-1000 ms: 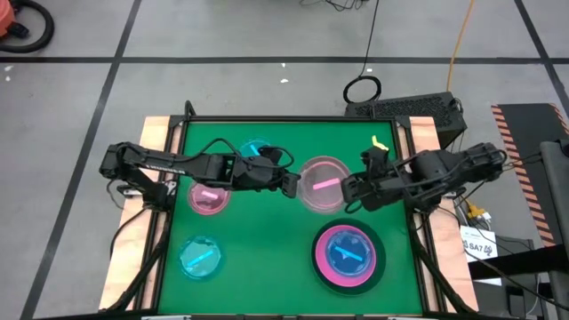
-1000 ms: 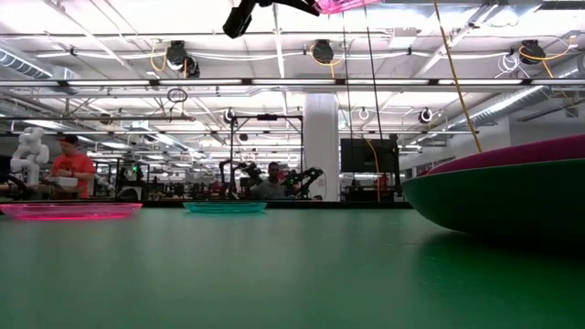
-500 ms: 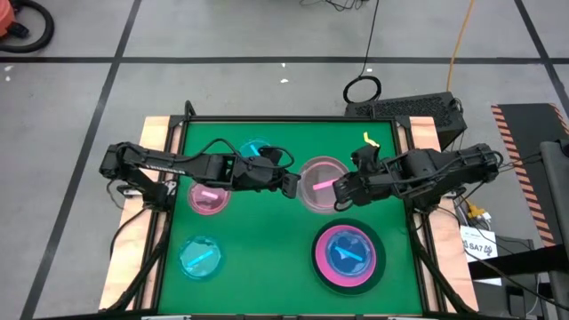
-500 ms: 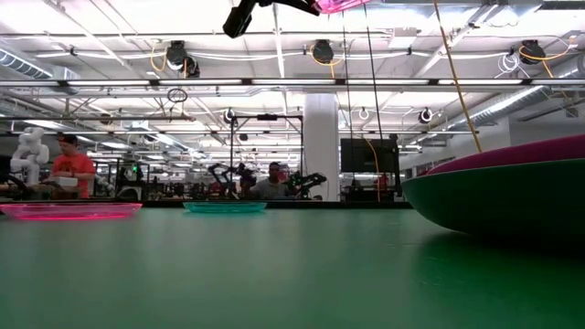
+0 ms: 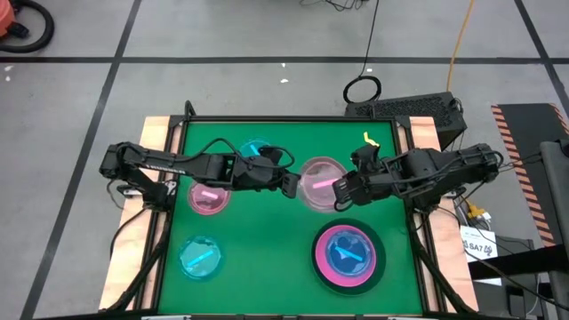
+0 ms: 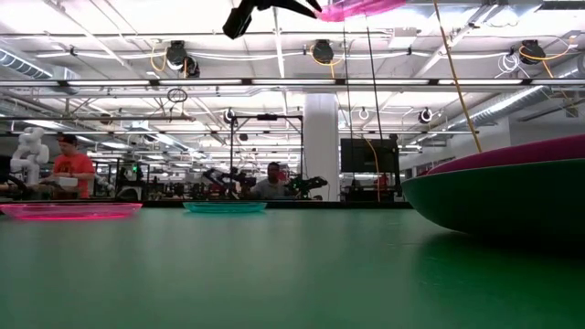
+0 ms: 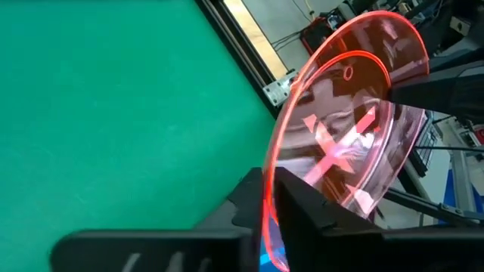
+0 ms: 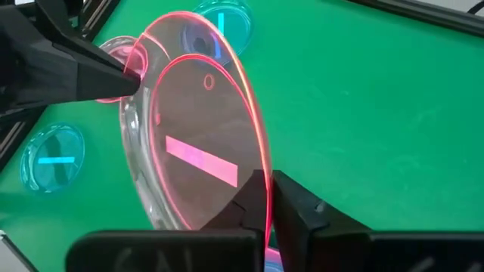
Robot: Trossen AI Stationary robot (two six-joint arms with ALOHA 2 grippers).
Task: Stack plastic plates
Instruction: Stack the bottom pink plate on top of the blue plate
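Note:
A translucent pink plate [image 5: 318, 182] with a strip of pink tape hangs in the air over the middle of the table, high up in the low view [image 6: 352, 9]. My left gripper [image 5: 290, 184] is shut on its left rim and my right gripper [image 5: 342, 188] is shut on its right rim. At the near right, a blue plate [image 5: 347, 252] lies in an opaque pink plate, which lies in a large dark plate [image 5: 377, 267]. My left gripper pinches the plate's rim [image 7: 274, 151] between its two fingers, coming level from the table's left. The plate is lifted clear of the table. My right gripper pinches the opposite rim [image 8: 261, 162] between its two fingers, coming steeply down from the table's right, with the plate spanning between both grippers.
A translucent pink plate [image 5: 209, 197] lies flat at the left. A cyan one [image 5: 200, 256] lies at the near left, and another cyan one [image 5: 256, 149] at the far side is partly under my left arm. Bare green mat lies between the plates.
My right gripper has moved toward the table's left, onto the held plate's right rim, and has shut on it. My left gripper has kept its place on the left rim. The plate stays lifted clear.

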